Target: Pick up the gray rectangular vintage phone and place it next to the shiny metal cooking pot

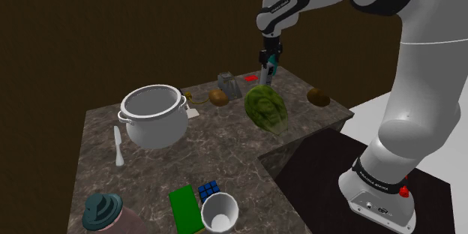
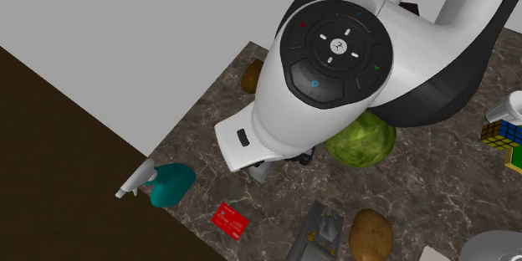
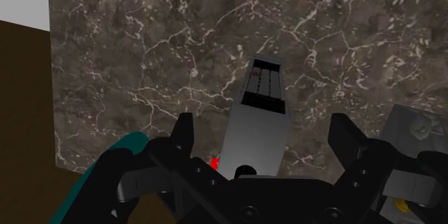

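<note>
Gray phone (image 3: 258, 115) picked up yet, or does it only look that way from the wrist?

Not yet, I'd say. The gripper (image 3: 264, 120) has its black fingers (image 3: 184, 135) spread wide with the phone in the gap. Neither finger touches it, so nothing is held. I can't tell whether it stands on end or lies flat

Where is that on the counter?

In the shoulder view the gripper hangs at twelve o'clock from the green melon (image 1: 266, 109), by the far edge. From the metal pot (image 1: 154, 116) it's at about two o'clock and well apart. A red card (image 2: 232, 220) and a teal spray bottle (image 2: 167, 184) are near the phone's spot

So what's left?

Nearly all of it, by my reckoning: close on the phone, lift it, carry it past the potato (image 1: 218, 97) and the grey boxy gadget (image 1: 227, 84), then set it beside the pot

And the surface, the room?

It's a dark marbled countertop (image 1: 225, 142) with pale veins. A white knife (image 1: 118, 146) lies at eight o'clock from the pot. At the near end are a Rubik's cube (image 1: 209, 190), a green box (image 1: 182, 208), a white cup (image 1: 220, 211) and a teal-lidded jar (image 1: 101, 211). Behind is a dark brown wall (image 1: 112, 30), with pale floor (image 1: 367, 112) at three o'clock of the counter
</note>
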You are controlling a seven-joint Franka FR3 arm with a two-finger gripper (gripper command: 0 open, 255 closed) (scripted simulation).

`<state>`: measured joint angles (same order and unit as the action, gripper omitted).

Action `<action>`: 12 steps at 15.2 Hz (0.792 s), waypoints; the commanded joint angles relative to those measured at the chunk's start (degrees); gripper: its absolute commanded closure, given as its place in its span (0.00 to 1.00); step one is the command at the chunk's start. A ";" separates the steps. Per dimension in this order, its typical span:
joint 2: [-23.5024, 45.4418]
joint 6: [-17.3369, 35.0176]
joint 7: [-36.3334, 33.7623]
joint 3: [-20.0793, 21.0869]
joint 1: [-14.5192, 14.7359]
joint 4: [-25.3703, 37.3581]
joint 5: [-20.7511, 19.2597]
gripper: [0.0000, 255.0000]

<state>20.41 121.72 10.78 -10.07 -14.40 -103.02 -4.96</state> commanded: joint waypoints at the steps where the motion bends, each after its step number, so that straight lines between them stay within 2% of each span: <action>1: 0.62 1.29 -0.05 0.01 -0.08 -0.64 0.05 0.00; 10: 1.16 2.31 -0.02 0.01 -0.18 -1.12 0.10 0.00; 11: 1.16 2.31 -0.02 0.01 -0.18 -1.12 0.10 1.00; 12: 1.16 2.31 -0.02 0.01 -0.18 -1.12 0.10 1.00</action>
<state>21.53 124.02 10.76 -10.05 -14.57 -104.12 -4.85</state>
